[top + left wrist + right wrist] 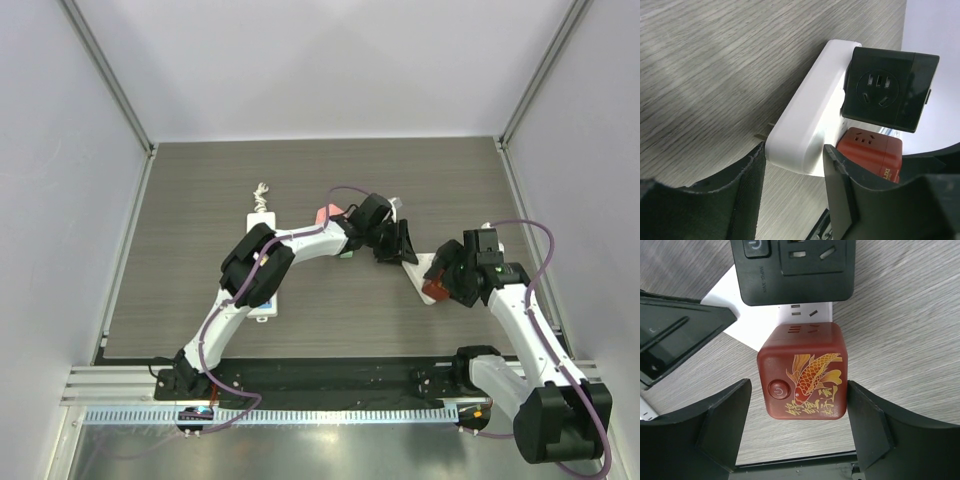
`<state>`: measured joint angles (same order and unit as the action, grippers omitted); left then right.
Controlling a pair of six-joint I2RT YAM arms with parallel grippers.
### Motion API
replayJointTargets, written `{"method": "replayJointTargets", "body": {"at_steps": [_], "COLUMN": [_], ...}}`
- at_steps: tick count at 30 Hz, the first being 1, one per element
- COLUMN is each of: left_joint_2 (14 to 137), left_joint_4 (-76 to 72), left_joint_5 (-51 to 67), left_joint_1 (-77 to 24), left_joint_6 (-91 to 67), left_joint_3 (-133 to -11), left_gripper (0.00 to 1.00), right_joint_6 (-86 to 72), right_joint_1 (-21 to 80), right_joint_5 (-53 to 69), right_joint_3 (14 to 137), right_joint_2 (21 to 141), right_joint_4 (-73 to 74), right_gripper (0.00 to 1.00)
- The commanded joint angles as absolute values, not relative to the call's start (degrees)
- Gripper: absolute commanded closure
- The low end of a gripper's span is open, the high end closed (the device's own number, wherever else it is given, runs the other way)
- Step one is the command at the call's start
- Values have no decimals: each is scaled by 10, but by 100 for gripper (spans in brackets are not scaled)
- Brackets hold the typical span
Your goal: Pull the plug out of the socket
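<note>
A red cube plug with a gold fish print sits plugged into a white socket block. A black cube adapter is plugged in beside it. My right gripper is open, one finger on each side of the red cube with a gap on one side only. My left gripper is open, its fingertips closely flanking the near end of the white block. Two brass prongs stick out of the block's side. From above, both grippers meet at the cluster on the table's right half.
A long white power strip lies under the left arm, its cord knotted behind it. A pink object rests beside the left forearm. Grey walls close in the wooden table on three sides.
</note>
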<state>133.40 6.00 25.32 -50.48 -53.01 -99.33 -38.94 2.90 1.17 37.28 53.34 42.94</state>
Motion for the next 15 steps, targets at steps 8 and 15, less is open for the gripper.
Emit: {"method": "replayJointTargets", "body": {"at_steps": [8, 15], "left_joint_2": [1330, 1329], "left_joint_4": [10, 43], "left_joint_5": [277, 251], "left_joint_1": [-511, -508], "left_joint_6": [-548, -522], "left_joint_3": [-986, -990], "left_gripper": [74, 100], "right_joint_6": [-400, -404], "right_joint_1": [31, 31], "right_joint_5": [3, -34], "right_joint_3": [360, 364], "right_joint_2": [547, 544], "right_joint_4": [397, 394], "right_gripper": [22, 34]}}
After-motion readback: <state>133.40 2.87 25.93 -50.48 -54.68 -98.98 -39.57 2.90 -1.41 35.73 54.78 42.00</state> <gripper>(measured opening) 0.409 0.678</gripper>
